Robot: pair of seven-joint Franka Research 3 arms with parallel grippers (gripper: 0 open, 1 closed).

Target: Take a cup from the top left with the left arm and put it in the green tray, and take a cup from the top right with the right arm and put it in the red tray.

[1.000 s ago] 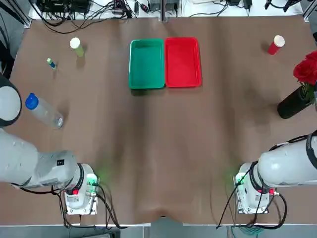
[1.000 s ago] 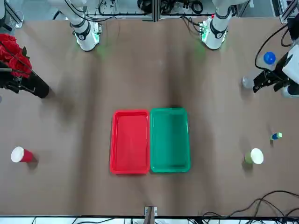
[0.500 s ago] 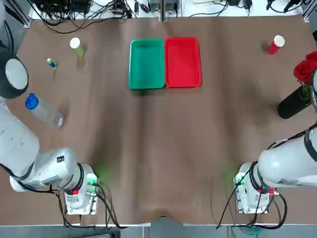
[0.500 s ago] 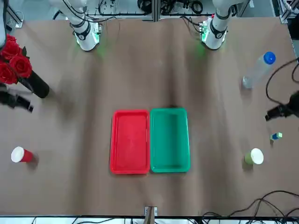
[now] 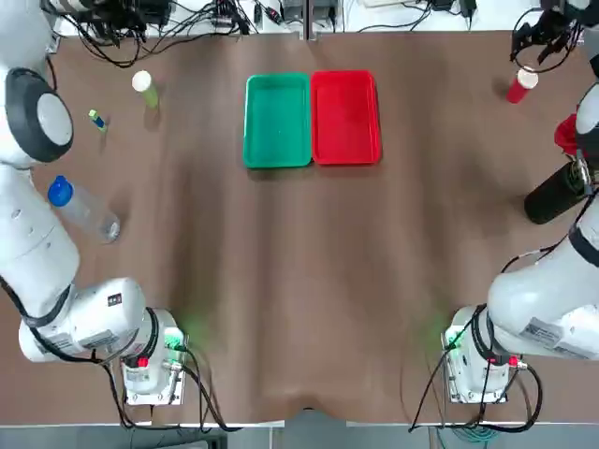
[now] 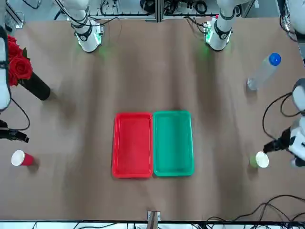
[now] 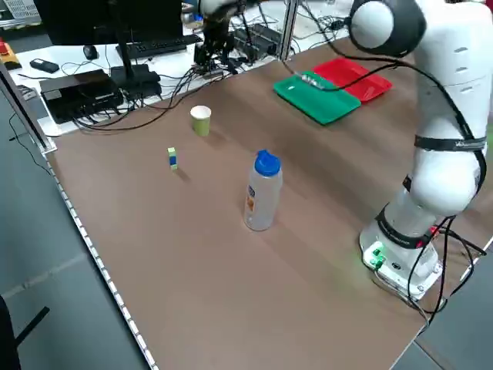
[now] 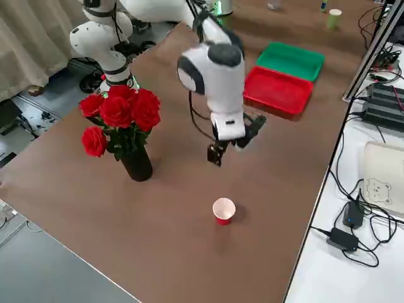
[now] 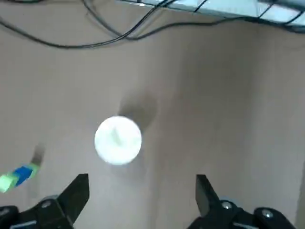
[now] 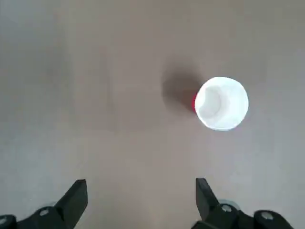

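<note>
Here, 2 cups are seen standing on the brown desk [image 5: 309, 281]: 1 yellow-green cup [image 5: 144, 87] at the far left and 1 red cup [image 5: 522, 85] with a white rim at the far right. 2 trays are laid side by side between them, the green tray [image 5: 277, 122] on the left and the red tray [image 5: 345, 118] on the right; nothing is held in either. 1 bottle [image 5: 84, 209] with a blue cap and 1 small green-and-blue block [image 5: 97, 120] are found on the left side, and 1 black vase [image 5: 557, 194] of red roses on the right.

2 end effectors are at work, both raised above the desk. The left end effector [image 9: 143, 191] is carried near the yellow-green cup, its 2 fingers spread apart with nothing between them. The right end effector [image 10: 141, 193] is held near the red cup, its 2 fingers likewise wide apart and unloaded.

By the left wrist view, the block is shown beside the yellow-green cup; by the right wrist view, only the red cup is shown on the desk. The cup's white inside is revealed there, and the full bouquet [image 8: 123, 117] is displayed in the right side view, while it is partly covered by the right arm in the top view.
</note>
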